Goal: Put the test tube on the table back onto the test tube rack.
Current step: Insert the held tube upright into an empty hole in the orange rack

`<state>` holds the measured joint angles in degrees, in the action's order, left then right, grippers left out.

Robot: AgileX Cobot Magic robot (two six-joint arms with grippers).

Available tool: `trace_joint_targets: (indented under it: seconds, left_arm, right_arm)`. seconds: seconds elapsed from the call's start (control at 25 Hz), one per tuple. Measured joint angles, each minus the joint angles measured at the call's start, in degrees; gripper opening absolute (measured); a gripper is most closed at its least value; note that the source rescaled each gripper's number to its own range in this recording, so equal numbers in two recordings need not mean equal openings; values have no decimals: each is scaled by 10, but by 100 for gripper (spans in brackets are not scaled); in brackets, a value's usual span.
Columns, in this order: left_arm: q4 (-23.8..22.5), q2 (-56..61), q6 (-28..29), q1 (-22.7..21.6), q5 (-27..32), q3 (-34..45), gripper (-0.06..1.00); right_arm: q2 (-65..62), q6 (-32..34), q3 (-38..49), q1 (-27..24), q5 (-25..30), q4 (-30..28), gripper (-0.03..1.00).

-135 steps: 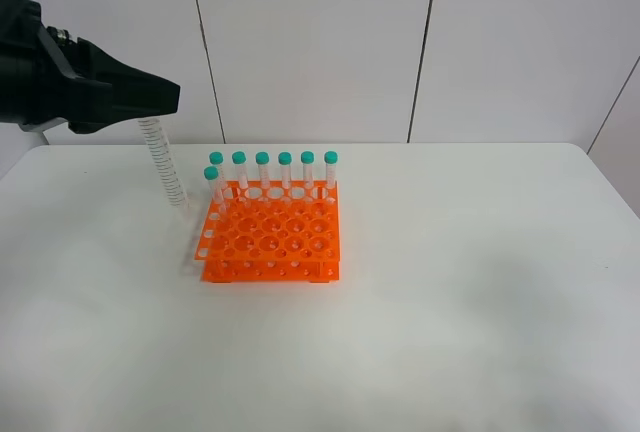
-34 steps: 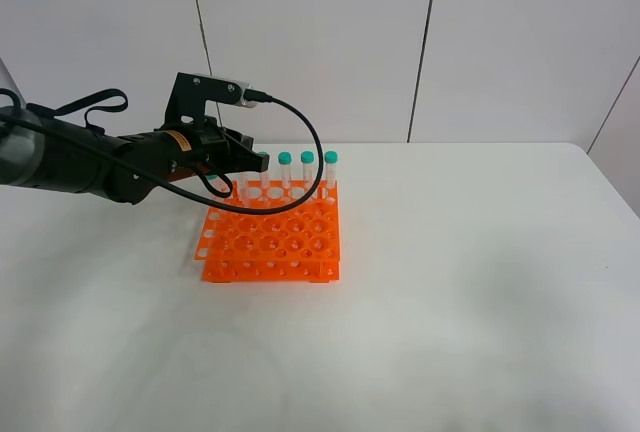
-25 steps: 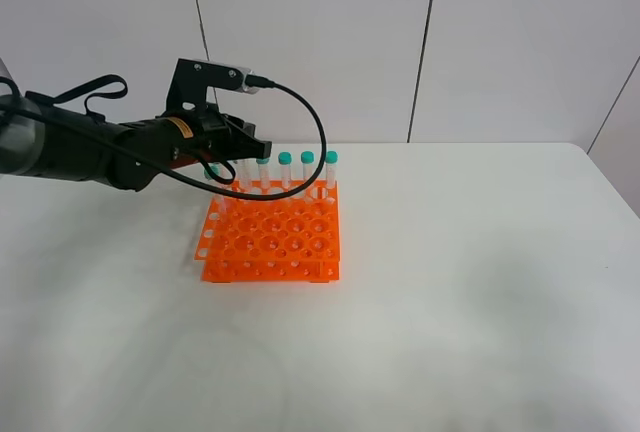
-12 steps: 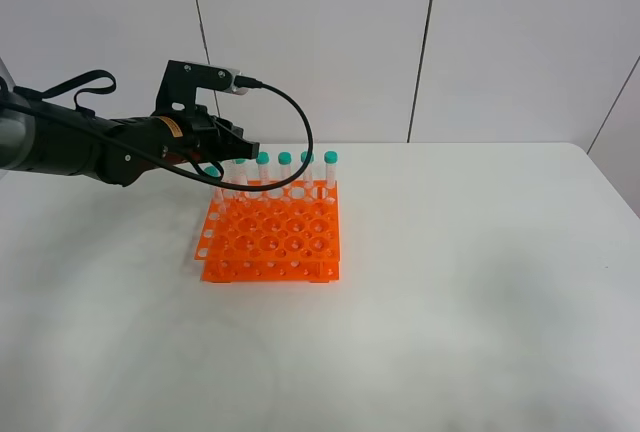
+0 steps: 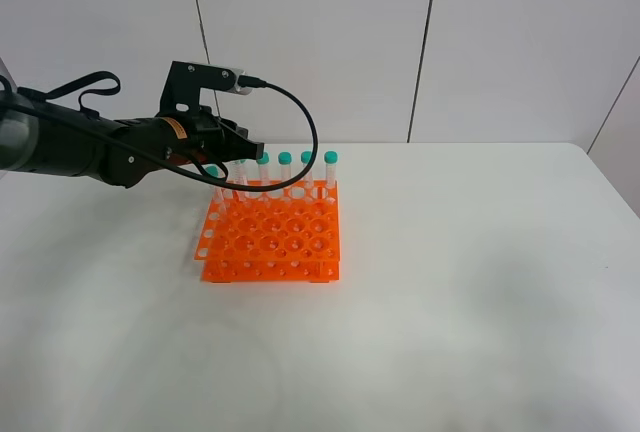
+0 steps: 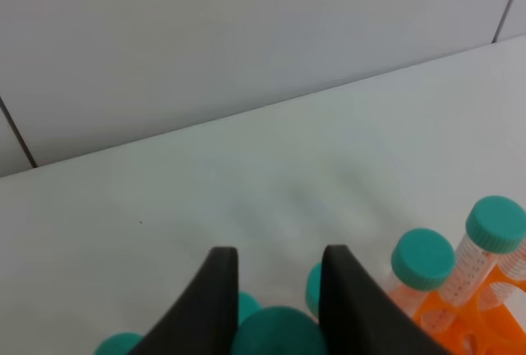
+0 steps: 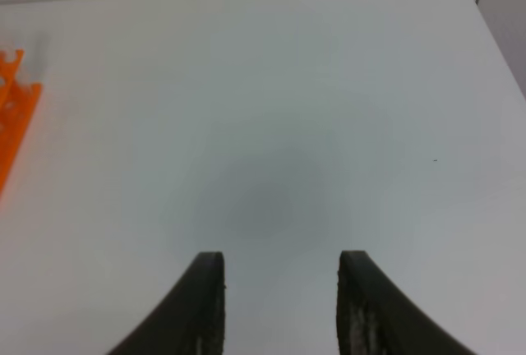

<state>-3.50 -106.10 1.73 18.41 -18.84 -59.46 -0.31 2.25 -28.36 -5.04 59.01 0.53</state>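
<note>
The white tabletop (image 5: 480,282) fills the exterior view, bare apart from the test tube rack (image 5: 270,242), which stands left of centre and toward the back. The left arm (image 5: 80,147) reaches in from the left above the rack's back row, where teal-capped tubes (image 5: 307,170) stand upright side by side. A black cable (image 5: 316,137) loops from the arm's camera mount down in front of those tubes. The right pincer (image 7: 279,266) hovers over bare tabletop, well apart from the rack, its jaws apart with nothing between them. The left pincer (image 6: 277,260) is closed, and the teal cap of the test tube (image 6: 275,332) sits between its fingers (image 6: 215,289). The tube is off the tabletop, upright in the back row near its left end. Whether its tip is fully seated cannot be told.

The step in hand looks like seating the tube and letting go. It would go best by pressing straight down until the tube stops. The jaws should then open only a little, since neighbouring caps stand just beside both fingers, and the pincer should rise vertically before drawing back.

The tabletop's back edge lies close behind the rack, with the wall (image 5: 320,42) beyond it, so retreat looks freer upward and to the left. The front and right of the tabletop are wide open. The cable may snag a cap.
</note>
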Motion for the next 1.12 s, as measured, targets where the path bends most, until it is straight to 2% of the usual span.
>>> trace_joint_targets:
  seconds: [0.52,1.12]
  left_arm:
    - [12,-7,2,0,-37,30,0]
    - [12,-44,3,0,-63,31,0]
  right_arm:
    - [0,0,0,0,0,0,39]
    - [0,0,0,0,0,0,39]
